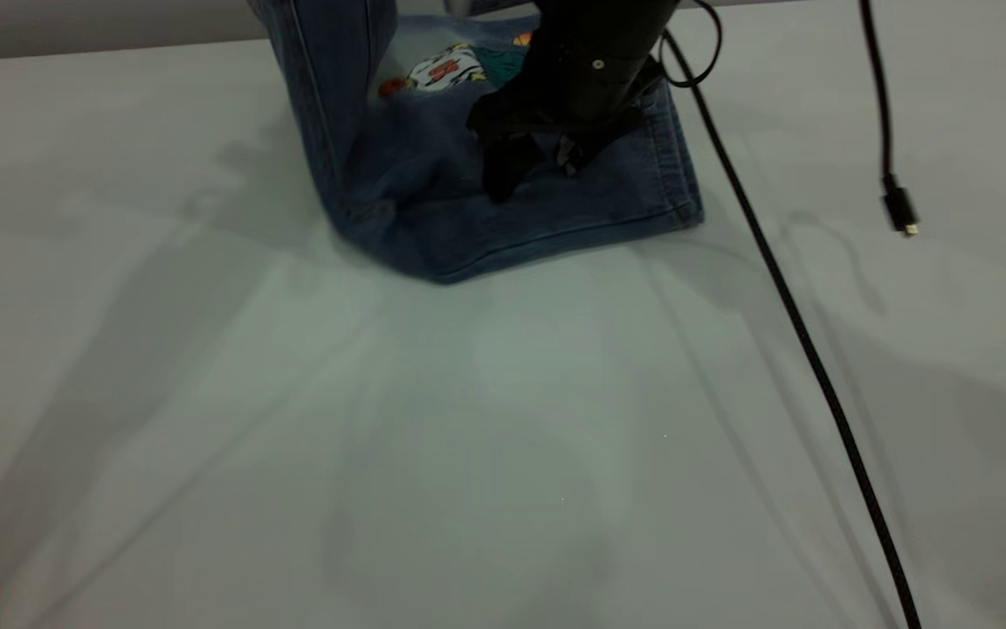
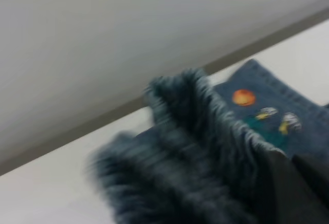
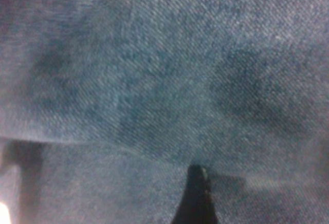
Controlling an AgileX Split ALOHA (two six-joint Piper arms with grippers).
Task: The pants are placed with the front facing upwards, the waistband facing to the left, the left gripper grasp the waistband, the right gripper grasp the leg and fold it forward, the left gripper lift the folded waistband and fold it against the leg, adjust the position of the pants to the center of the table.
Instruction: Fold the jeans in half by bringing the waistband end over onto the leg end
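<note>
The blue denim pants (image 1: 512, 218) lie folded at the far middle of the white table (image 1: 468, 437), with the cartoon print (image 1: 446, 70) facing up. Their left part rises steeply out of the exterior view's top. In the left wrist view the ruffled waistband (image 2: 205, 111) hangs bunched, and my left gripper (image 2: 295, 188) is shut on it. My right gripper (image 1: 538, 170) stands on the flat denim with its fingers apart, open. One dark fingertip (image 3: 197, 198) rests on the denim (image 3: 164, 80) in the right wrist view.
A black braided cable (image 1: 800, 332) runs from the right arm across the table to the near right edge. A second thin cable ends in a plug (image 1: 900, 210) at the far right. The table's far edge lies just behind the pants.
</note>
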